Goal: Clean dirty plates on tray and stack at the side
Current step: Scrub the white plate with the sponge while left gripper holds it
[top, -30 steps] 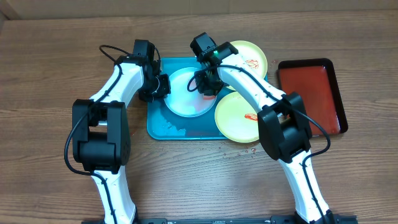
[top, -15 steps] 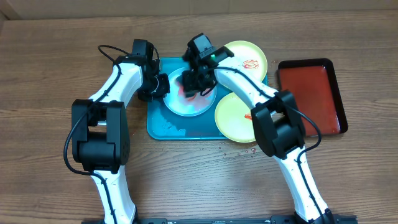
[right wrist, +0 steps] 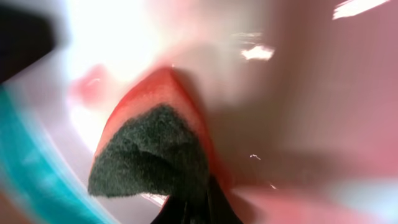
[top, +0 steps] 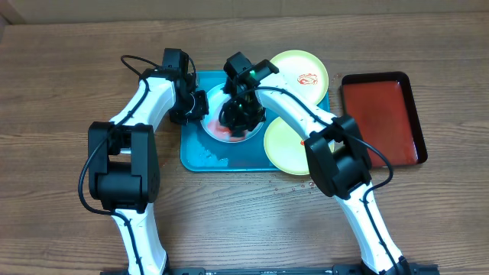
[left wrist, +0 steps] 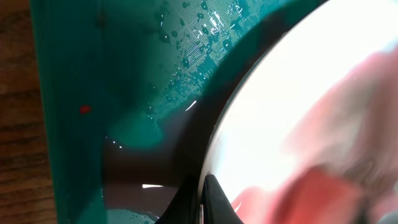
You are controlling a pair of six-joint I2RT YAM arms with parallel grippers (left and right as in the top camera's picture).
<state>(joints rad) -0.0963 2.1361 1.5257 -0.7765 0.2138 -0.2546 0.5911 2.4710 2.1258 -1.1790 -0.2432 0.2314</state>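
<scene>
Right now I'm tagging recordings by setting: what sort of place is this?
Likely a robotics lab mock-up of dishwashing, not a kitchen: wooden table, turquoise tray with sauce-smeared plates, a sponge on the pale plate.

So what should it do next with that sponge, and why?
Probably wipe the sponge across the pale plate: the right gripper presses it onto the plate, pinkish smears show on the white surface, and the left gripper grips the rim, steadying it on the tray.

Overhead, your right gripper [top: 239, 115] hides most of the pale plate [top: 216, 131]. In the right wrist view, everything around the sponge [right wrist: 152, 155] is blurred.
</scene>
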